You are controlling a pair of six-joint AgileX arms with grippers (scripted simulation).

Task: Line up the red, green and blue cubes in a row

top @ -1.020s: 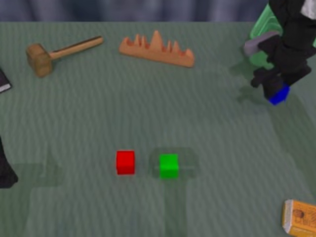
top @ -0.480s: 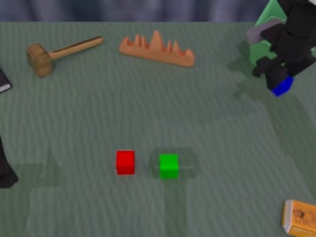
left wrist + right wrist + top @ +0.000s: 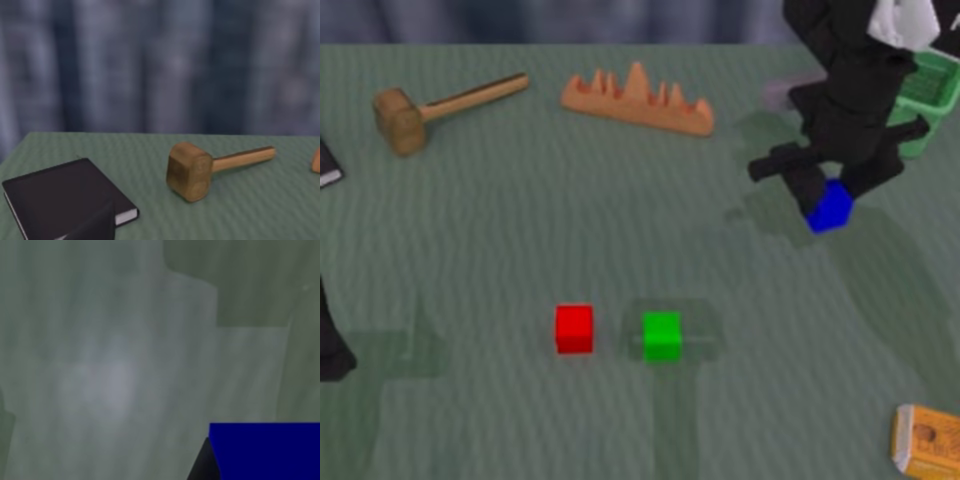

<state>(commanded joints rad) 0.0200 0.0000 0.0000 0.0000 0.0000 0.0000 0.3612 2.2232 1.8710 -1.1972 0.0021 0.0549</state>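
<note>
The blue cube [image 3: 830, 207] has travelled inward from the far right edge of the worktop [image 3: 520, 230], where it hung a second ago, and now sits in the right gripper [image 3: 823, 203] noticeably nearer the green cube [image 3: 662, 335], though still well apart from it and farther back. The jaws are clamped on the blue cube. A shadow on the worktop below and beside the cube suggests it is carried in the air rather than resting. That shift reads as the carry phase of the last placement: the red cube [image 3: 574, 329] and green cube already lie side by side with a small gap, so the open spot just beyond the green cube, on the side away from the red one, looks like the destination.

The right arm covers much of the green mesh basket [image 3: 930, 95] behind it, and a grey object beside the basket is too hidden to name. In the right wrist view only a corner of the blue cube [image 3: 265, 450] shows, cut off by the frame edge. The orange printed box [image 3: 926, 441], far to the green cube's right, is also cut off. The left arm is parked at the worktop's left edge, a tip of its jaws in sight; its wrist view shows a wooden mallet [image 3: 192, 171] and a black book [image 3: 60, 200].
</note>
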